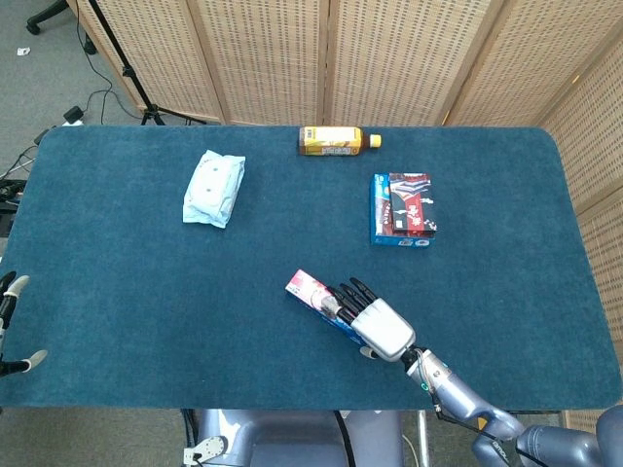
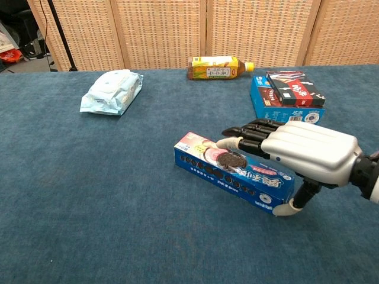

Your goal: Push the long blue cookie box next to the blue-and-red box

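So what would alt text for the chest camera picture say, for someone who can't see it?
A silver robot right hand rests on a long blue cookie box lying on a blue table. Behind sit a blue-and-red box, a bottle on its side and a wipes pack.

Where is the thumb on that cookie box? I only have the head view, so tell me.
Observer: In the chest view the right hand lies over the long blue cookie box, and its thumb sits at the box's near right end.
Operator: Report what the other fingers do.
Observer: The fingers reach across the top toward the far side; I cannot tell whether they press on it.
Operator: Give me the target's height.
Observer: From the chest view the blue-and-red box is a blue box with a red-and-black one stacked on it.
Operator: Check the left hand.
Observer: Only fingertips of the left hand show, at the head view's left edge.
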`<state>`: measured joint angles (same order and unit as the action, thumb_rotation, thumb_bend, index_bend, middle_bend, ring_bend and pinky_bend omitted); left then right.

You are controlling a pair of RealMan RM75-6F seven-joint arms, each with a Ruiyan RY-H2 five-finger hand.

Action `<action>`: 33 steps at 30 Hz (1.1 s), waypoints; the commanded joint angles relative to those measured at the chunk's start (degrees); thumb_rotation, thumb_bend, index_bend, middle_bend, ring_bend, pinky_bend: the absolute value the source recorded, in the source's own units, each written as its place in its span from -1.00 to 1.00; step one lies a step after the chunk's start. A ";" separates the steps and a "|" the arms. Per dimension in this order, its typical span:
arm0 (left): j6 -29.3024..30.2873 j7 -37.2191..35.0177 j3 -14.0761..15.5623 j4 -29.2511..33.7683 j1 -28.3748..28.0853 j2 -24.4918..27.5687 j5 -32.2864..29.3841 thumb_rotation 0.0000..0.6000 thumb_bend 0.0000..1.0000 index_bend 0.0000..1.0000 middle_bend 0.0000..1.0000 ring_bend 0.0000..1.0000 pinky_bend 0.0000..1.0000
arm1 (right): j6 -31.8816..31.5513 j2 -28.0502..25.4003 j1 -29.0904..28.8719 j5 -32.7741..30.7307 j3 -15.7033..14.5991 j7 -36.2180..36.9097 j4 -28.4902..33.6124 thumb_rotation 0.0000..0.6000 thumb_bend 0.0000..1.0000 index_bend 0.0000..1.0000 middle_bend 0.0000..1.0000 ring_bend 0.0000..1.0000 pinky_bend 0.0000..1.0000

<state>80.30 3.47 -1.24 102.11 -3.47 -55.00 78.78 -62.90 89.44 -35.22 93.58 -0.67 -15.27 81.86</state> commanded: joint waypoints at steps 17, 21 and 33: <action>0.05 -0.95 -0.06 -0.26 0.10 0.27 -0.07 1.00 -1.00 -1.00 -1.00 -1.00 -1.00 | 4.71 6.64 -3.23 -11.93 9.02 -4.97 -2.34 1.00 -1.00 -1.00 -1.00 -1.00 -1.00; 0.01 -1.34 -0.06 -0.36 0.11 0.39 -0.05 1.00 -1.00 -1.00 -1.00 -1.00 -1.00 | 5.37 7.81 -4.03 -15.01 10.97 -6.69 -3.49 1.00 -1.00 -1.00 -1.00 -1.00 -1.00; -0.59 -2.35 -0.24 -0.61 -0.06 0.68 -0.58 1.00 -1.00 -1.00 -1.00 -1.00 -1.00 | 6.41 11.38 -7.11 -22.65 15.29 -11.02 -3.89 1.00 -1.00 -1.00 -1.00 -1.00 -1.00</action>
<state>79.73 1.14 -1.45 101.52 -3.52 -54.34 78.23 -56.51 100.24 -41.83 71.38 14.33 -25.69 77.67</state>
